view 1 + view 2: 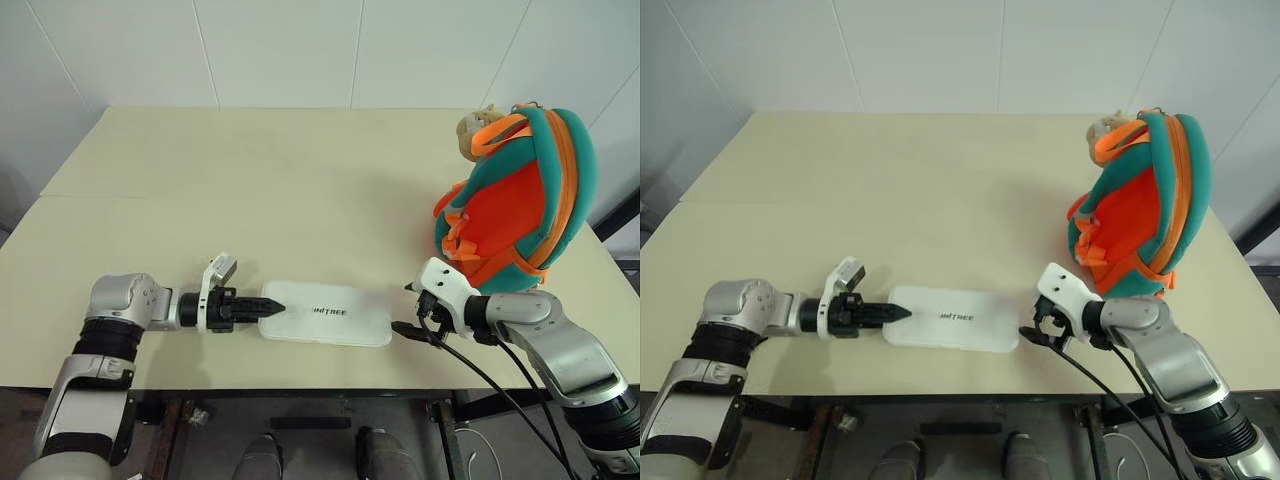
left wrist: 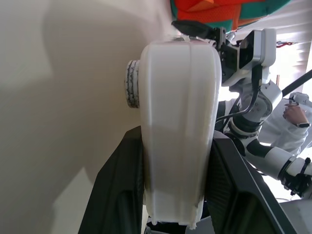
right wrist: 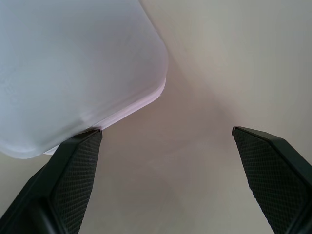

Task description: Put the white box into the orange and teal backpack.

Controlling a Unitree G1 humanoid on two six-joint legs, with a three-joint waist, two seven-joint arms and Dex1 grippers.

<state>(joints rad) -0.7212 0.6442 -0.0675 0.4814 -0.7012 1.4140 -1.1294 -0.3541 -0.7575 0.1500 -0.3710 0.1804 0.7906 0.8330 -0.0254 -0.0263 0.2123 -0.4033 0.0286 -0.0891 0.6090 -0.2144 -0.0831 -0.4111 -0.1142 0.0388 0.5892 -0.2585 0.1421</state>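
1. The white box (image 1: 326,313) lies flat on the tabletop (image 1: 250,190) near its front edge, long side running from 9 o'clock to 3 o'clock, between the two arms. The orange and teal backpack (image 1: 520,195) stands upright well apart from it, toward 2 o'clock, with a tan plush charm (image 1: 476,125) at its top.

2. The left end effector (image 1: 262,306) reaches in from 9 o'clock and has its two black fingers closed against the box's short end; in the left wrist view the box's end sits squeezed between them.

3. The right end effector (image 1: 408,327) waits at the box's 3 o'clock end with its fingers spread wide; in the right wrist view one finger (image 3: 73,180) sits just beside the box's rounded corner, and whether it touches is unclear.

4. Handling, as a judgement: the box looks stiff, smooth-skinned and probably light, with rounded corners that may slip from a narrow pinch. Held at one short end alone it could sag or twist, so a hold at both short ends seems safer.

5. The backpack looks soft and may shift or collapse when the box is pushed in.

6. Dark lettering on the box's top appears to read "INITREE", though the letters are too small to be sure.
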